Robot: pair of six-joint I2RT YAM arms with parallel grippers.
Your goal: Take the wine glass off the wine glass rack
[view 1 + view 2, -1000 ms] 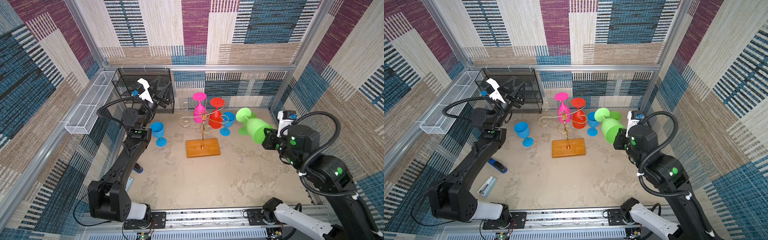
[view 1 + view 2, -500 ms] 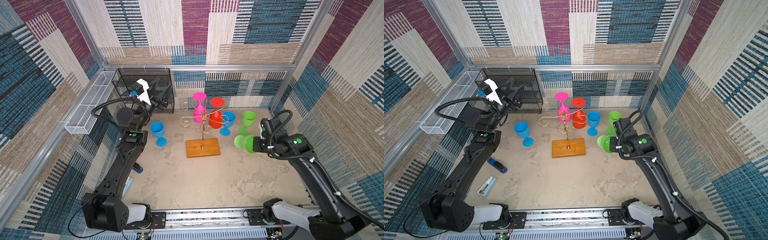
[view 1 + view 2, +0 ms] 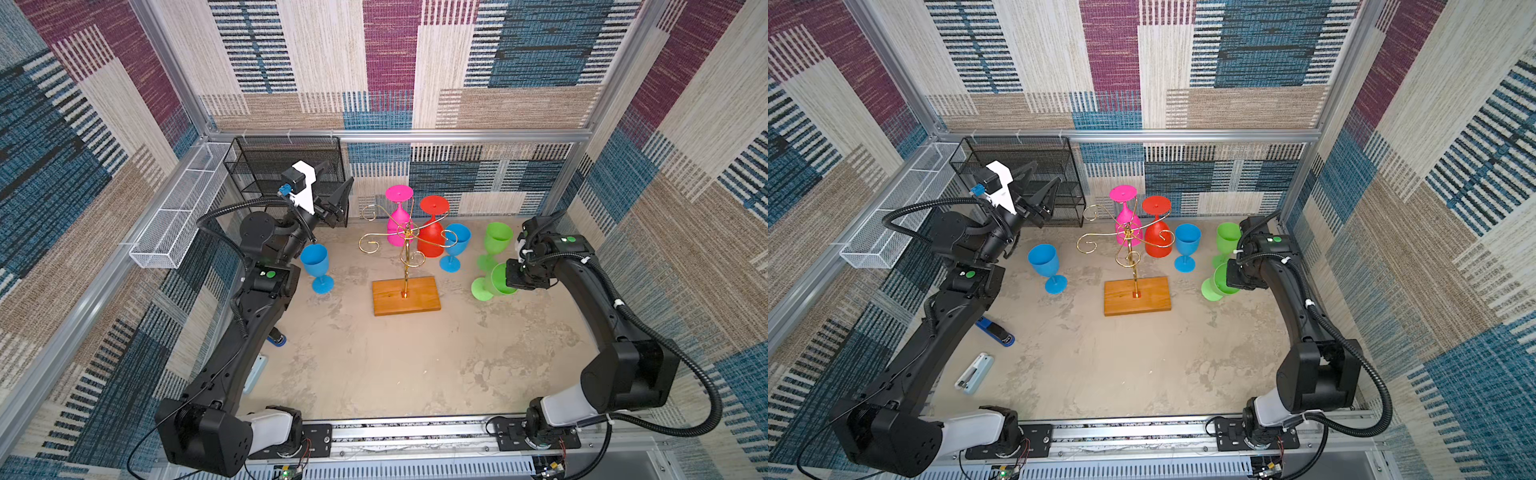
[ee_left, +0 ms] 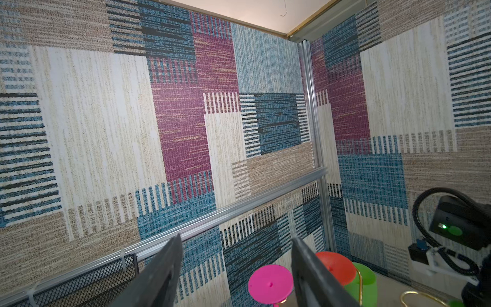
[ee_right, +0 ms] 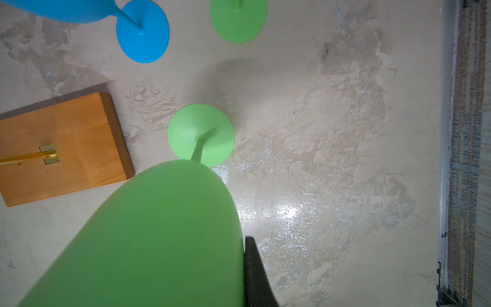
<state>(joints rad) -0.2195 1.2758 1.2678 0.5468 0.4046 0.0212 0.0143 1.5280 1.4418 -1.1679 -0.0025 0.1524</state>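
Note:
The wine glass rack (image 3: 405, 257) (image 3: 1133, 257), gold wire on a wooden base (image 5: 61, 148), stands mid-table. A pink wine glass (image 3: 398, 216) (image 4: 269, 284) and a red one (image 3: 432, 235) (image 4: 336, 267) hang from it upside down. My right gripper (image 3: 513, 280) (image 3: 1235, 282) is shut on the bowl of a green wine glass (image 3: 494, 284) (image 5: 159, 226). That glass is tilted, foot low over the table, right of the base. One black finger (image 5: 252, 268) presses the bowl; the other is hidden. My left gripper (image 3: 338, 180) (image 4: 236, 239) is open and empty, raised left of the rack.
Upright on the table stand a blue glass (image 3: 316, 262) on the left, another blue glass (image 3: 456, 243) and a green glass (image 3: 496, 241) on the right. A black mesh shelf (image 3: 286, 174) and white wire basket (image 3: 178, 220) line the back left. Two staplers (image 3: 996, 332) (image 3: 973, 374) lie front left.
My right arm has come down with the green glass, from high on the right to low beside the rack base. The left arm shifted a little; its gripper stays open.

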